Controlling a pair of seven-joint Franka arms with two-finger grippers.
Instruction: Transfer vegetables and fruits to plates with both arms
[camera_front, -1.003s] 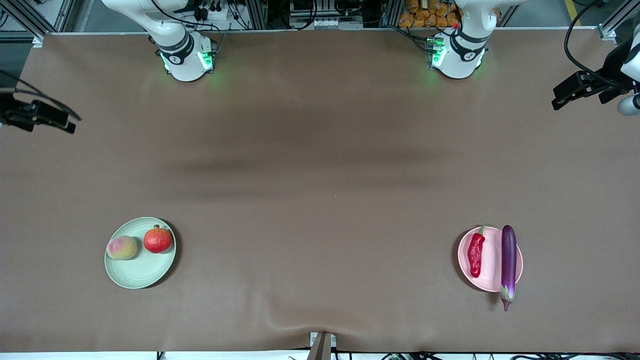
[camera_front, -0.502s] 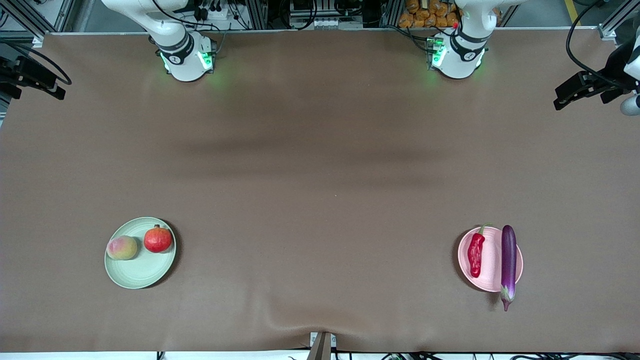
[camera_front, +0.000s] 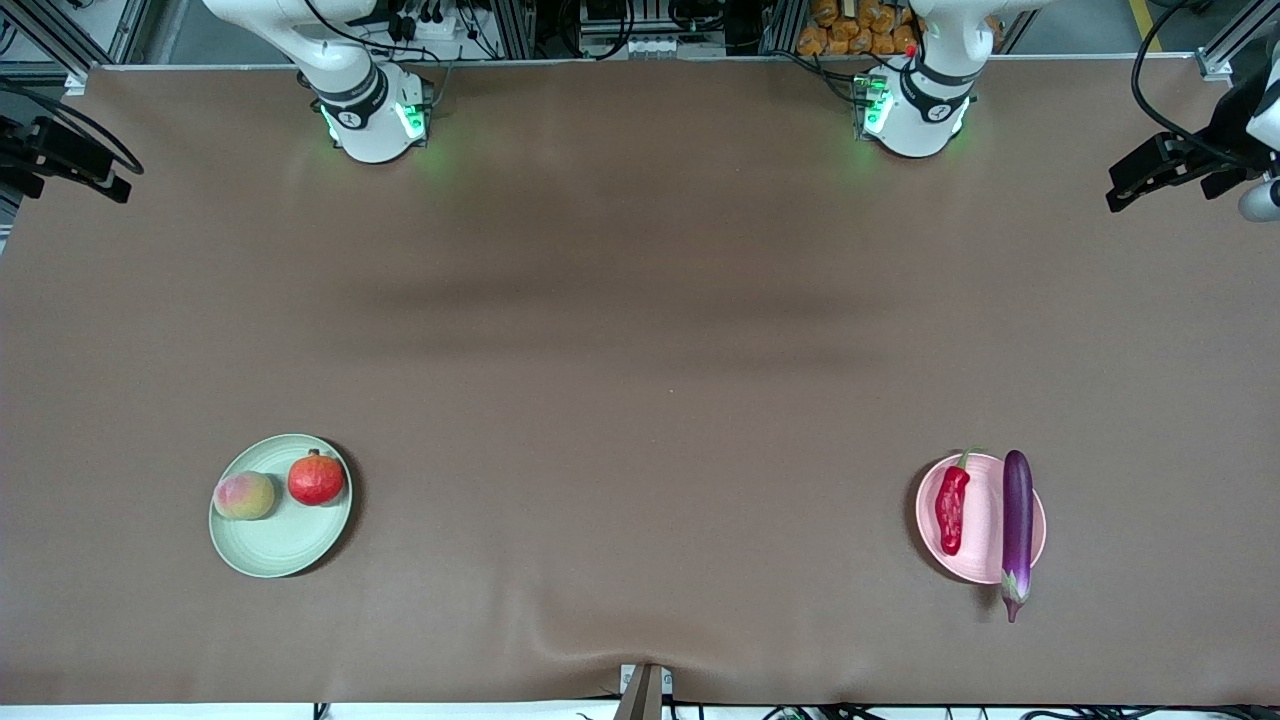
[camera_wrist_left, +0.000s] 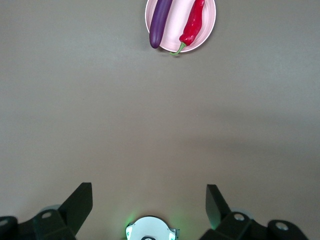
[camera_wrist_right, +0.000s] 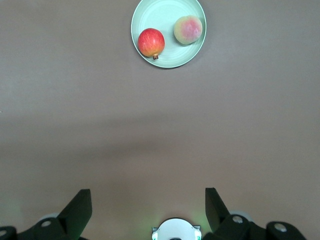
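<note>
Both pincers have barely shifted since half a second ago: the right pincer (camera_front: 60, 165) hangs over the desk (camera_front: 640, 330) edge at the right arm's end, the left pincer (camera_front: 1150, 180) over the edge at the left arm's end, each spread wide and holding nothing. On the green plate (camera_front: 270, 545) sit the peach (camera_front: 245, 496) and pomegranate (camera_front: 316, 480), side by side. On the pink plate (camera_front: 985, 520) lie the chili pepper (camera_front: 951, 508) and eggplant (camera_front: 1017, 530), whose stem end overhangs the rim nearer the front camera

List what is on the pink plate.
On the pink plate lie the red chili pepper and the purple eggplant, whose stem end overhangs the rim. The plate beneath them has no cover.
</note>
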